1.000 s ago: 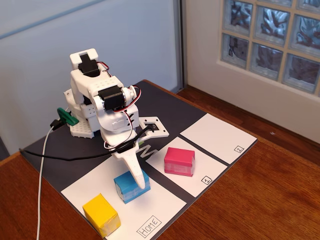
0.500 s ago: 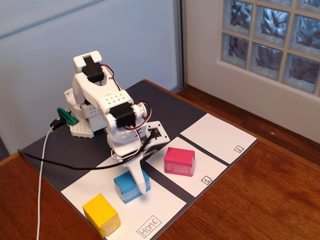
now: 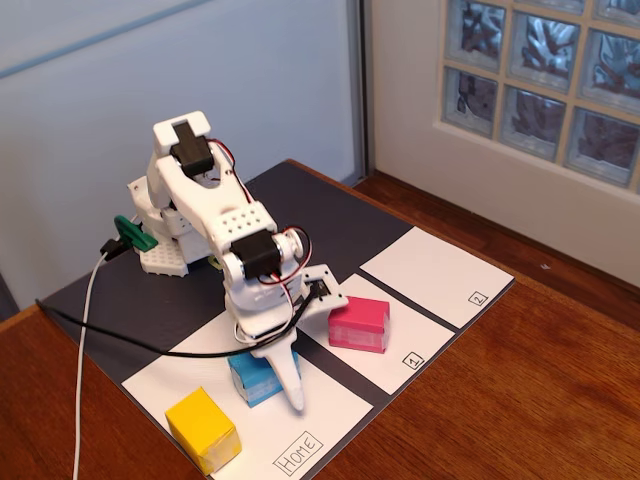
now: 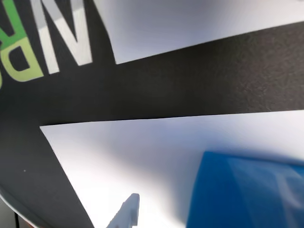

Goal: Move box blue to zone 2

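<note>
The blue box [image 3: 252,380] sits on the large white sheet marked "Home" [image 3: 300,452], partly hidden by my gripper [image 3: 282,388]. The gripper has come down over the box, and its white finger [image 3: 290,380] stands along the box's right front side. In the wrist view the blue box [image 4: 247,194] fills the lower right. One white fingertip [image 4: 129,211] shows just left of it with a gap between them. The other finger is out of sight, and the jaws look open around the box. Zone 2 [image 3: 432,272], a white sheet with a boxed "2", lies empty at the far right.
A pink block [image 3: 358,323] rests on the sheet marked "1" [image 3: 395,360], between the blue box and zone 2. A yellow block [image 3: 202,430] stands at the near left corner of the Home sheet. The black mat [image 3: 330,215] ends on a wooden table [image 3: 520,400].
The arm has reached forward and dropped lower. The finger has slid down along the blue box's right side towards the sheet. No block has moved.
</note>
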`<state>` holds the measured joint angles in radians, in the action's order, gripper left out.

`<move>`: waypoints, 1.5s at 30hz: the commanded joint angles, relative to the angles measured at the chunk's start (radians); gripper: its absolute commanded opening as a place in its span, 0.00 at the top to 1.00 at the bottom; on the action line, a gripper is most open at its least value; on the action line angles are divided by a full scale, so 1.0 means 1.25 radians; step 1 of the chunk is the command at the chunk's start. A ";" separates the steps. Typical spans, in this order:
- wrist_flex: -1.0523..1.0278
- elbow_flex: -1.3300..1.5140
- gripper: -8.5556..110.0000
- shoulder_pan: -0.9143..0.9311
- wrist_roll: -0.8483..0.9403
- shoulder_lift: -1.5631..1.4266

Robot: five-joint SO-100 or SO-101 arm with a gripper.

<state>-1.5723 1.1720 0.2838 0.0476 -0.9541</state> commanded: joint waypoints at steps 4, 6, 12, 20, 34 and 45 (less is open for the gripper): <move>0.020 -0.009 0.39 0.004 -0.005 0.006; 0.026 -0.011 0.45 0.002 -0.002 0.007; 0.043 -0.012 0.64 -0.001 0.002 0.007; 0.038 -0.022 0.87 0.000 0.009 0.007; -0.047 -0.106 0.93 0.007 0.011 0.016; -0.290 -0.399 0.93 0.002 0.022 0.017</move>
<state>-1.7687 0.7194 0.2945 0.0752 -0.8314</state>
